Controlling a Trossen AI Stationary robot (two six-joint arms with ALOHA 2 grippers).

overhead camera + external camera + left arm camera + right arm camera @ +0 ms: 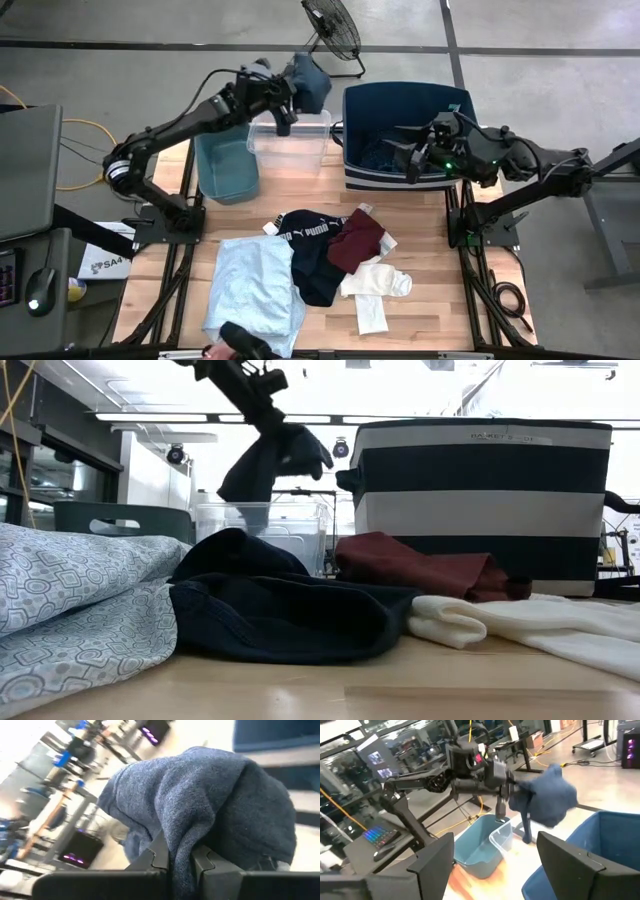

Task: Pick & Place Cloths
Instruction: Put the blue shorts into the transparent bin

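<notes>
Our left gripper is clamping a blue cloth above the clear bin; our right gripper is hanging open over the navy bin.

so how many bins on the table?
3, all along the far edge: teal bin on the left, clear bin in the middle, navy striped bin on the right. None seem hidden.

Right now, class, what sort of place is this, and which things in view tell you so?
Probably a robotics lab or workshop: a bare concrete floor, a floor fan, monitors on benches behind, and two arms over a wooden table strewn with cloths.
</notes>
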